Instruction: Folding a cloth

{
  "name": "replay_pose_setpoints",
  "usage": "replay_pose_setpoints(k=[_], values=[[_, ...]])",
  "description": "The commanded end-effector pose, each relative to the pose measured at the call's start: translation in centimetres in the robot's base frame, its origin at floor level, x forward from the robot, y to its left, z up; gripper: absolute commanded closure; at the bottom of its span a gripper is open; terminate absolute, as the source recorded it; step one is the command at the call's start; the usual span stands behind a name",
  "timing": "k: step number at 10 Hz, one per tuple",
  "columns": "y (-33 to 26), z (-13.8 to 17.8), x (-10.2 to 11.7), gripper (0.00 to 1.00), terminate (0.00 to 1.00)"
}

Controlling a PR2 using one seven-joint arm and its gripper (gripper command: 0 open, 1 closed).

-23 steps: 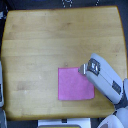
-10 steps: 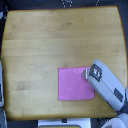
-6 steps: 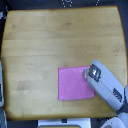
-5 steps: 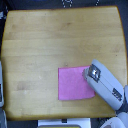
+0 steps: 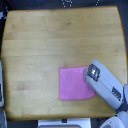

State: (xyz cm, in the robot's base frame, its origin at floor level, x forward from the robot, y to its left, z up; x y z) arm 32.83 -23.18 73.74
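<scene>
Pink-magenta cloth (image 5: 75,83) lies flat on the wooden tabletop (image 5: 50,45), in the lower part of the exterior view and toward its right. Outline is roughly square, slightly skewed; the left and top edges look straight. Surface appears smooth at this resolution; I cannot tell whether any part is doubled over.

Arm (image 5: 106,88) enters from the lower corner on the exterior view's right and runs diagonally up toward the cloth. It is a pale grey-white housing with a darker panel near its tip.

Gripper (image 5: 89,73) sits at the cloth's upper corner on the exterior view's right, overlapping the fabric edge there. Its body covers that corner and part of the edge on that side. Fingers are not resolved separately: cannot tell whether the pincer is spread, pressed together, or pinching the fabric. Whether it touches the cloth or sits just above it also cannot be told.

Tabletop is light wood with visible grain, rounded corners, filling most of the frame. The cloth takes up only a small share of it.

Containers: none can be made out on the table. Blurred pale shapes (image 5: 2,90) sit at the frame's left edge, off the tabletop; too indistinct to identify.
</scene>
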Motion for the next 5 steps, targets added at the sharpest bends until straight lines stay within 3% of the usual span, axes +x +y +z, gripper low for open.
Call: replay_pose_setpoints(k=[1,5], values=[[2.9,1.0,-1.5,1.00,0.00],[3.3,2.1,-1.1,1.00,0.00]])
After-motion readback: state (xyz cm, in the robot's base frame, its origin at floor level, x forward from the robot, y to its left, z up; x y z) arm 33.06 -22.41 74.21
